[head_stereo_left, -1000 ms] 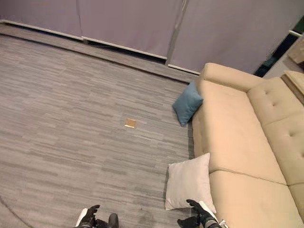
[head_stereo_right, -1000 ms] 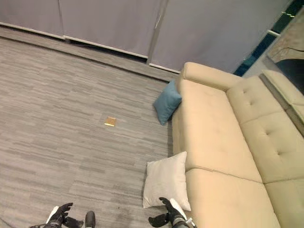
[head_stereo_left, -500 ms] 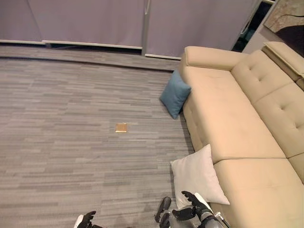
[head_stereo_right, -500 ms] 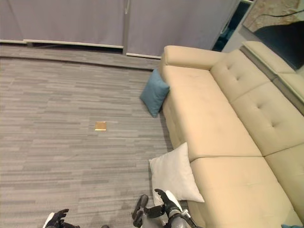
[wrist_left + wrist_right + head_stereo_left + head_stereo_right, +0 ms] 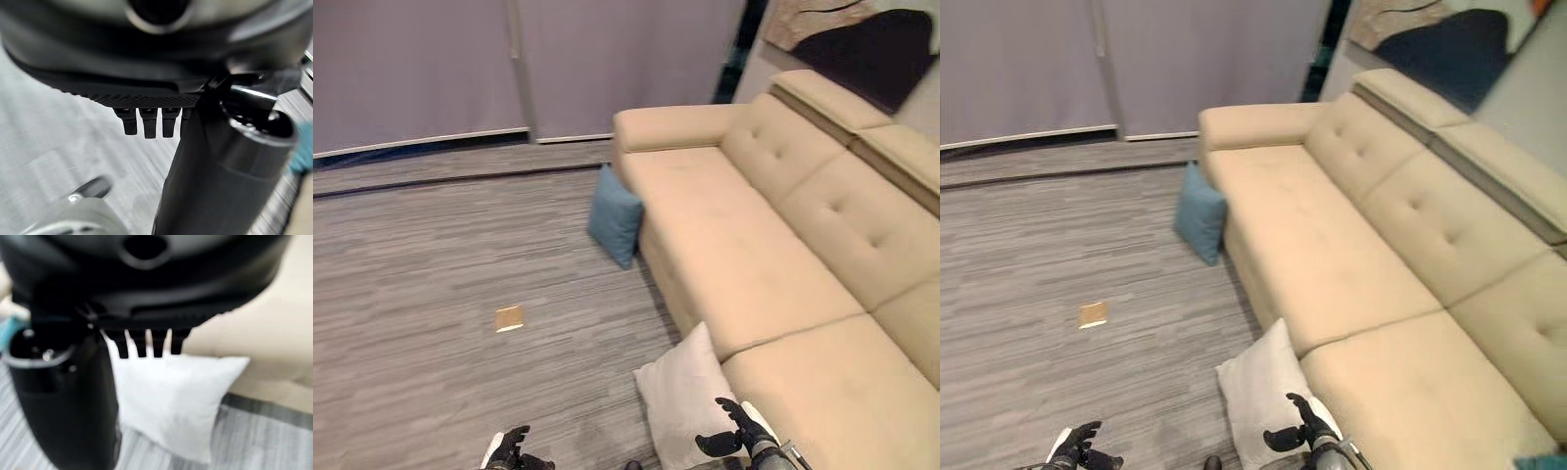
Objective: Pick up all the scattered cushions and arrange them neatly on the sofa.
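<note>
A: Right, white cushion (image 5: 687,399) first. It leaned on the floor against the front of the sofa (image 5: 783,255), just below the seam between two seat pads. Nothing held it.

B: And the right hand (image 5: 736,437)?

A: It hovered close in front of the cushion's lower edge, fingers spread and relaxed, thumb apart, empty. In its wrist view the fingers (image 5: 146,343) pointed at the cushion's top, not touching.

B: The other cushion?

A: Blue cushion (image 5: 615,214), well apart from the white one, propped on the floor against the sofa's far end by the armrest. Left hand (image 5: 508,449) sat low over bare carpet, fingers loose, holding nothing.

B: Risks from there?

A: My judgement: a one-handed pinch on a soft corner could let the cushion sag and slip out on the lift. A push instead of a grip would only press it flat against the sofa base or topple it onto the carpet. The left hand was far from it, so any two-handed grab needed a reach or a turn first.

B: Anything else on the floor?

A: A small tan square (image 5: 509,317) set in the carpet, away from both cushions. Could not tell what it was.
</note>
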Robot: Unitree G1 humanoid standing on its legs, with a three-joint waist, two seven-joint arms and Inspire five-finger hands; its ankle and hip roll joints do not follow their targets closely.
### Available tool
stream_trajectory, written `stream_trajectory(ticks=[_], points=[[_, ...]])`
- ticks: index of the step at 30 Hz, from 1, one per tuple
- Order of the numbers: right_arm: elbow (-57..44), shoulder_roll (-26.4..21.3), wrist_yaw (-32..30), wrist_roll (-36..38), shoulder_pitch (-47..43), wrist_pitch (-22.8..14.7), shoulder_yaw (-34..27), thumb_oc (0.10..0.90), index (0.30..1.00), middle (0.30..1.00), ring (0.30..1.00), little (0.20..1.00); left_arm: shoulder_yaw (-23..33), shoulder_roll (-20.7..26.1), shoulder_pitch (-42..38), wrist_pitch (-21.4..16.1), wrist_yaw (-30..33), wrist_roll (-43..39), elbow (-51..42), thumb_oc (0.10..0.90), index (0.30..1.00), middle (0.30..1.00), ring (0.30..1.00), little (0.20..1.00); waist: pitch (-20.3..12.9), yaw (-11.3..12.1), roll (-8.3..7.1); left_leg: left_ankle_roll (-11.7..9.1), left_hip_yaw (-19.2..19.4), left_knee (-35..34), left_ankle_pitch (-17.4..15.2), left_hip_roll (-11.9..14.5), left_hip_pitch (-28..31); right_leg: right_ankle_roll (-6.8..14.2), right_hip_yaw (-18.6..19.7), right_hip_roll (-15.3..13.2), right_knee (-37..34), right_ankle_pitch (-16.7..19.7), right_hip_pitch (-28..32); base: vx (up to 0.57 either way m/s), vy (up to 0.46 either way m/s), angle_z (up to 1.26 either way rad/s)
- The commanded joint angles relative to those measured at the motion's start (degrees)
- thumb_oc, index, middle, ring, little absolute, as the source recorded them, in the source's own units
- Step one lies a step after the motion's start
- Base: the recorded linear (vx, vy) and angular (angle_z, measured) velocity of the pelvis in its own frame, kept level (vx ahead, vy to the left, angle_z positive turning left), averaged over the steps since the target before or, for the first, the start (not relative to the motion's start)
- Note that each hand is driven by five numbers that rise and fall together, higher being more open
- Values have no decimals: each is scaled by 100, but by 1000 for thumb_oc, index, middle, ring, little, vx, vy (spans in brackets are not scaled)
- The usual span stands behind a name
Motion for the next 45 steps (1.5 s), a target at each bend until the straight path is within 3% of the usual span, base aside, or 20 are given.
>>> stream_trajectory(ticks=[1, 6, 9, 10, 11, 12, 13, 15, 16, 17, 18, 22, 23, 25, 28, 31, 33, 40, 45], points=[[-140, -192, -194, 64, -330, -242, -8, 800, 900, 900, 900, 900, -164, 3, -6, -216, 111, -85, -272, 800, 900, 900, 900, 900, 261, 311, 171, 324, -633, 730, 236, -320, -421, 887, 261, -11, 717, -474, -228, 153, 131, -147], [-132, -125, -192, 20, -285, -183, -51, 800, 900, 900, 900, 900, -166, -44, 96, -163, 14, 34, -191, 800, 900, 900, 900, 900, 143, 239, 344, 532, -91, 346, 99, -305, 128, 1042, 701, -84, 1050, -545, -341, 163, 254, -125], [-216, -82, -185, 41, -319, -146, -69, 800, 900, 900, 900, 900, -149, 34, 55, -149, 23, 48, -225, 800, 900, 900, 900, 900, 230, 206, 432, 717, 345, 271, -10, -315, 364, 1252, 602, -234, 1784, -437, -758, 46, 200, -130], [-225, -71, -183, 40, -340, -141, -65, 800, 900, 900, 900, 900, -135, 59, 52, -146, 32, 37, -255, 800, 900, 900, 900, 900, 260, 215, 454, 751, 449, 254, -43, -311, 425, 1299, 398, -329, 1918, -364, -866, 37, 193, -83], [-191, -21, -185, 104, -361, -161, -134, 800, 900, 900, 900, 900, -96, 83, 46, -151, 32, 7, -248, 800, 900, 900, 900, 900, 298, 305, 491, 772, 755, 211, -157, -299, 593, 1273, -444, -698, 1945, -356, -910, 24, 94, -76], [-191, -20, -184, 104, -363, -161, -135, 800, 900, 900, 900, 900, -96, 84, 44, -151, 31, 6, -248, 800, 900, 900, 900, 900, 285, 302, 492, 771, 753, 209, -144, -297, 573, 1270, -448, -695, 1928, -338, -922, 45, 67, -74], [-172, -8, -184, 102, -362, -156, -153, 800, 900, 900, 900, 900, -53, 97, 72, -127, 3, 16, -216, 800, 900, 900, 900, 900, 255, 336, 536, 782, 1012, 189, -193, -270, 653, 1174, -1160, -947, 1732, -276, -911, 104, 20, -101], [-151, -11, -183, 78, -381, -153, -143, 800, 900, 900, 900, 900, -15, 100, 96, -121, -7, 10, -192, 800, 900, 900, 900, 900, 275, 388, 570, 781, 1147, 169, -232, -257, 752, 1141, -1506, -1012, 1668, -245, -907, 85, 16, -159], [-155, -27, -173, 61, -412, -151, -125, 800, 900, 900, 900, 900, 36, 108, 124, -107, -15, -3, -186, 800, 900, 900, 900, 900, 251, 457, 620, 751, 1221, 104, -356, -232, 884, 1206, -1827, -1047, 1645, -264, -904, 44, -18, -117], [-132, -42, -161, 32, -482, -136, -90, 800, 900, 900, 900, 900, 99, 143, 155, -87, -31, 8, -172, 800, 900, 900, 900, 900, 264, 532, 665, 747, 1401, 80, -308, -206, 922, 1222, -2403, -1198, 1744, -116, -1070, 144, -45, -67], [-120, -61, -164, 33, -500, -121, -92, 800, 900, 900, 900, 900, 128, 141, 174, -82, -48, 22, -176, 800, 900, 900, 900, 900, 273, 520, 690, 739, 1453, 74, -347, -190, 987, 1269, -2485, -1259, 1799, -110, -1110, 58, -46, -30], [-137, -150, -185, 64, -420, -146, -181, 800, 900, 900, 900, 900, 55, 110, 89, -139, -78, 97, -215, 800, 900, 900, 900, 900, 236, 382, 635, 668, 1492, 302, -477, -220, 963, 1278, -2181, -1058, 1316, -81, -953, 92, -145, -43], [-152, -216, -218, 128, -352, -160, -245, 800, 900, 900, 900, 900, -13, 65, 56, -153, -102, 74, -292, 800, 900, 900, 900, 900, 215, 316, 598, 542, 1567, 662, -537, -117, 853, 1204, -2169, -966, 1083, -136, -797, 57, -175, 18], [-155, -260, -231, 155, -345, -162, -265, 800, 900, 900, 900, 900, -51, 36, 32, -160, -132, 60, -318, 800, 900, 900, 900, 900, 215, 299, 583, 497, 1583, 969, -588, -21, 766, 1178, -2148, -908, 984, -139, -716, 47, -134, 5], [-130, -351, -259, 218, -383, -184, -259, 800, 900, 900, 900, 900, -176, -49, -81, -170, -147, -44, -407, 800, 900, 900, 900, 900, 287, 367, 588, 363, 1218, 1389, -436, 81, 487, 1014, -1942, -719, 837, -300, -555, 15, -51, -14], [-105, -366, -280, 217, -438, -198, -194, 800, 900, 900, 900, 900, -253, -116, -123, -169, -130, -126, -460, 800, 900, 900, 900, 900, 300, 477, 457, 381, 726, 1101, -338, -99, 145, 973, -1765, -703, 665, -257, -469, 11, 12, -52], [-18, -369, -302, 189, -498, -189, -104, 800, 900, 900, 900, 900, -272, -113, -128, -144, -105, -149, -418, 800, 900, 900, 900, 900, 387, 665, 442, 322, 133, 849, -68, -116, -98, 998, -1331, -529, 566, -281, -364, 106, 35, -56], [-46, -322, -302, 166, -370, -172, -152, 800, 900, 900, 900, 900, -230, -131, -26, -106, -133, -82, -284, 800, 900, 900, 900, 900, 262, 642, 538, 437, 67, 283, -4, -203, 378, 1066, -1111, -547, 565, -220, -348, 51, 131, -46], [-106, -270, -305, 142, -445, -110, -153, 800, 900, 900, 900, 900, -133, -75, 23, -111, -90, -92, -162, 800, 900, 900, 900, 900, 323, 671, 561, 641, 241, 171, -85, -377, 561, 1285, -853, -817, 755, 5, -589, -22, 189, -30]])
